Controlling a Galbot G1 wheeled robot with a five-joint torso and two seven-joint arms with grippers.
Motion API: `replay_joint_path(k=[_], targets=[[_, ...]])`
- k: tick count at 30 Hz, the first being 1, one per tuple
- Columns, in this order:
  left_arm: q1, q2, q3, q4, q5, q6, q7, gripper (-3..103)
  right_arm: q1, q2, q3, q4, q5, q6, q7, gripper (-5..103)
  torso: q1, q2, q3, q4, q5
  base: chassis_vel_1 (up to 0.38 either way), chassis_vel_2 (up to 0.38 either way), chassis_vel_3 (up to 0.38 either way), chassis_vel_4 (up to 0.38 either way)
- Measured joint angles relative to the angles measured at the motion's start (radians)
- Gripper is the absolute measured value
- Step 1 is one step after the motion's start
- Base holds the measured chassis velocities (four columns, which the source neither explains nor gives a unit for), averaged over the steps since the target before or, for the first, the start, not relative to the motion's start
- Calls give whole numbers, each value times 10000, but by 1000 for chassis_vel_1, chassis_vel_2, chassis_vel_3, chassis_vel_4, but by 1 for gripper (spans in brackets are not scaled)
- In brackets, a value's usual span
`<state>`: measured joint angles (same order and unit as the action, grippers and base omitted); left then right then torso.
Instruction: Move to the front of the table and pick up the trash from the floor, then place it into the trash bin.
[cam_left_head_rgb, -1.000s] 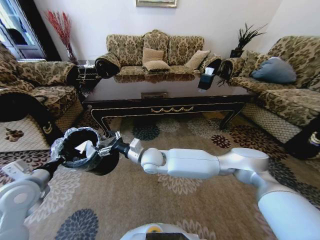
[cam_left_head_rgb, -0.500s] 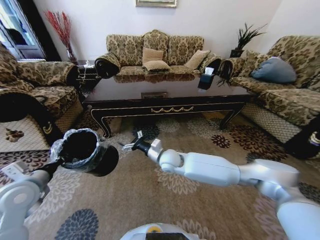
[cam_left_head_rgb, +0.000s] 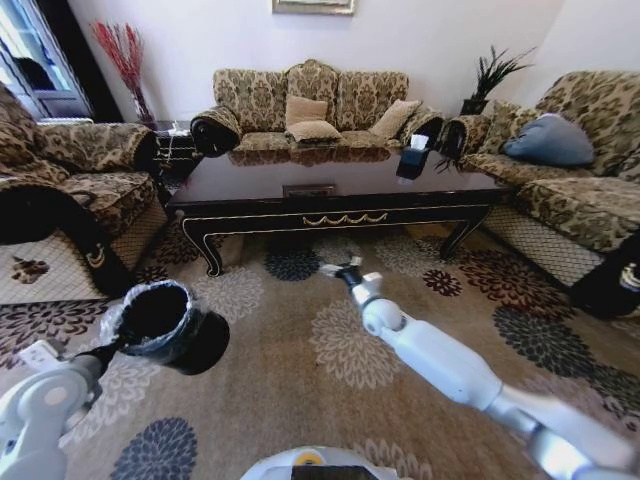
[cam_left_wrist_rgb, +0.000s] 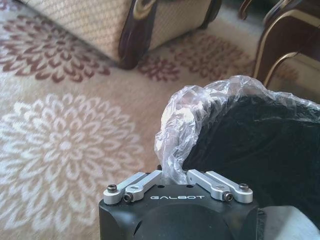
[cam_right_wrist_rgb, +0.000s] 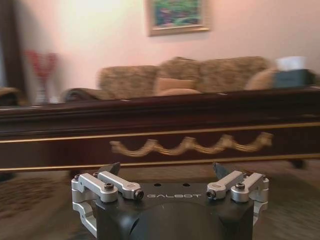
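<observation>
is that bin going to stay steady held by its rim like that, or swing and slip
The trash bin probably hangs tilted, pinched at one rim edge by the left gripper. The crinkled liner under the fingers looks slippery, so it may creep. It seems light.

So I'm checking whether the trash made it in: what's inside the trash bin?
The left gripper holds the trash bin tilted by its rim. Inside shows a crinkled plastic liner over a dark interior; the bottom is in shadow, so any trash there cannot be made out.
</observation>
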<state>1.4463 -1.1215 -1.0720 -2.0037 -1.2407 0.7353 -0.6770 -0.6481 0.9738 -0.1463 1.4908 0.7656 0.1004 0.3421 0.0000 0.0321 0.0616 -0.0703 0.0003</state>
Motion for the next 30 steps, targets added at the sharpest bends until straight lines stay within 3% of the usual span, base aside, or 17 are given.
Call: replay_joint_path(k=[3, 10, 13, 23, 30], targets=[[-432, 0, 521, 785, 351, -130, 37, 3, -552, 380, 1362, -547, -557, 80, -209, 100, 0, 0, -1, 6, -2, 0, 0, 0, 0], [-1571, -27, 1478, 2129, 1066, -560, 141, 3, -1763, 947, 3049, -699, -1251, 55, -646, 100, 0, 0, 0, 5, -2, 0, 0, 0, 0], [-2317, -66, 2020, 2815, 1292, -649, 82, 3, -2768, 1027, 3786, -417, -1787, 75, -1000, 100, 0, 0, 0, -6, 0, 0, 0, 0, 0], [-3185, -154, 2828, 3831, 1701, -799, 372, 3, -3602, 1027, 4433, -31, -2016, 214, -1156, 100, 0, 0, -1, 4, -2, 0, 0, 0, 0], [-3237, -360, 3163, 3667, 1699, -666, 302, 3, -3682, 1183, 4371, 151, -2014, 197, -971, 100, 0, 0, -1, 0, -3, 0, 0, 0, 0]])
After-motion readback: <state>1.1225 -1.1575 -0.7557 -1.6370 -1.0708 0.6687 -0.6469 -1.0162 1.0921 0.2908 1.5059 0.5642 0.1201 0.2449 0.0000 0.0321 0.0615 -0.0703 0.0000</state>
